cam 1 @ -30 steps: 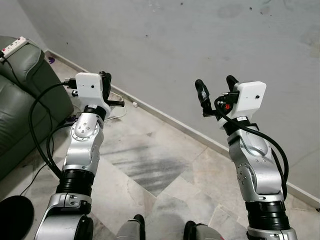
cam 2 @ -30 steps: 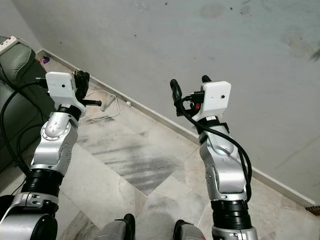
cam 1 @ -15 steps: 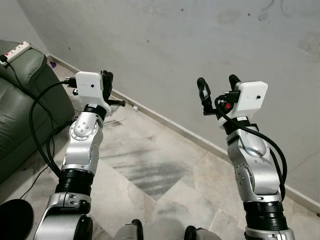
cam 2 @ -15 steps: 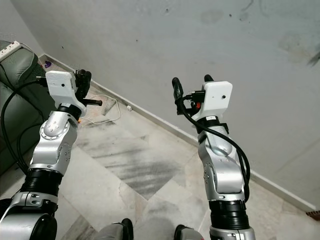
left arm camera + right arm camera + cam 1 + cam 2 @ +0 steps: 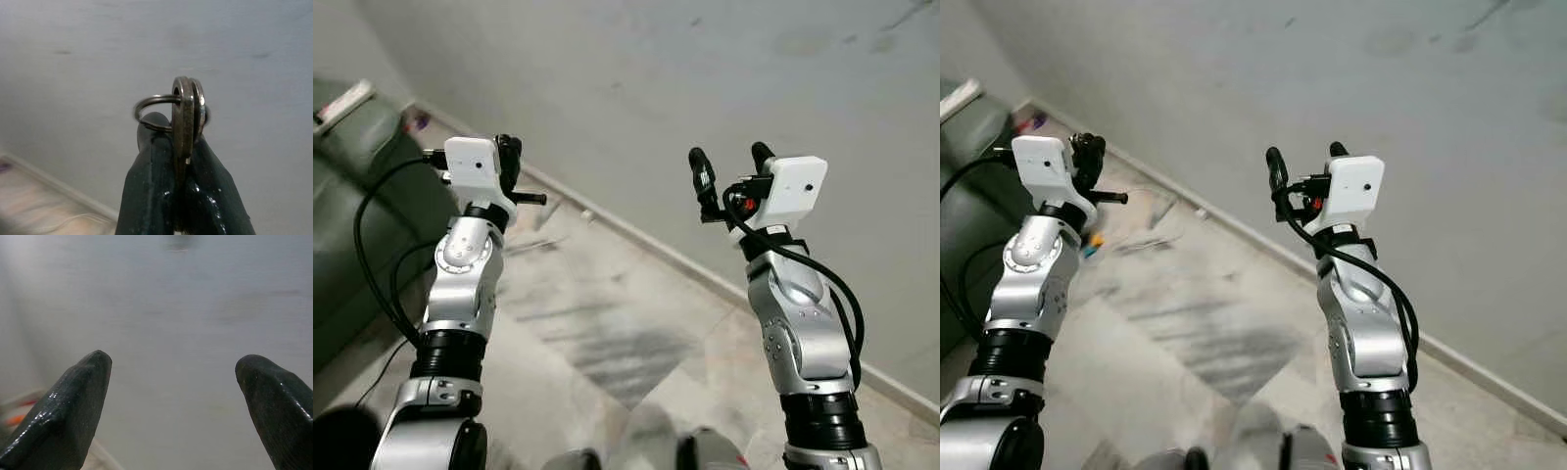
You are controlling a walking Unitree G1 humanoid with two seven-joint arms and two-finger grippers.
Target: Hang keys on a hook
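A pale grey wall takes up most of the head views, meeting a marble-tiled floor along a skirting line; the floor and its clutter are blurred, so the small things lying by the skirting cannot be made out. A green sofa is cut off at the robot's left. Both silver arms are raised toward the wall. The right gripper is held up with its two black fingers spread wide apart and nothing between them. The left gripper is clamped tight on the keys, which stand edge-on above the fingertips; their blades are hidden between the fingers. A thin metal key ring loops through the key heads, partly hidden behind them, with the bare wall behind
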